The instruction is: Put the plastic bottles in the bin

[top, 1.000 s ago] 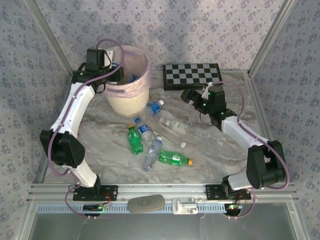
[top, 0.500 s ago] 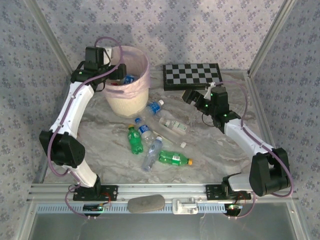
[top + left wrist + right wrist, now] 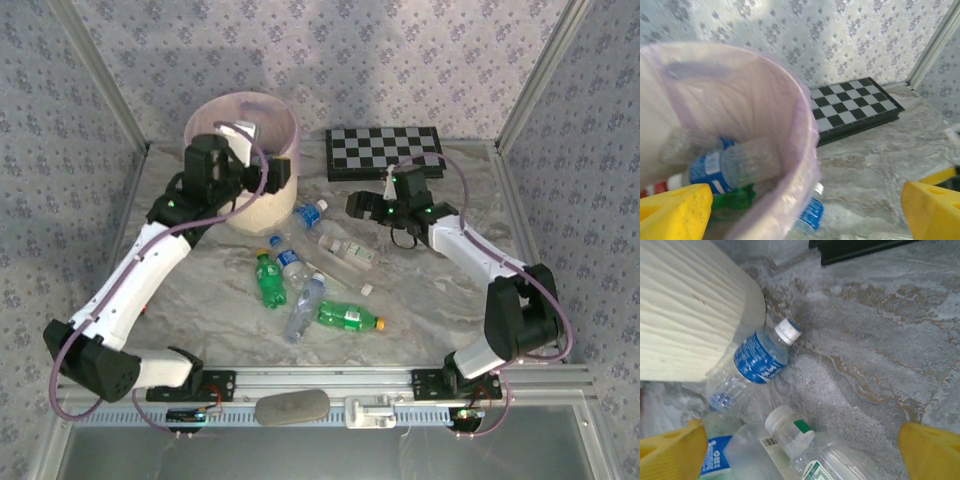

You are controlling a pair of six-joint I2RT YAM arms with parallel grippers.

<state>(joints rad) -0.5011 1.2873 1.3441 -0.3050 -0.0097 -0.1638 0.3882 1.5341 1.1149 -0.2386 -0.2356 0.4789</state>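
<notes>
No readable text; print on blue bottle label [image 3: 759,361] blurred

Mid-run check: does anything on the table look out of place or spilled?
Nothing spilled. One small white piece, the cap on a clear bottle, lies among the scattered bottles. A chessboard sits at the back edge, unrelated to the job. The bin stands upright.
</notes>
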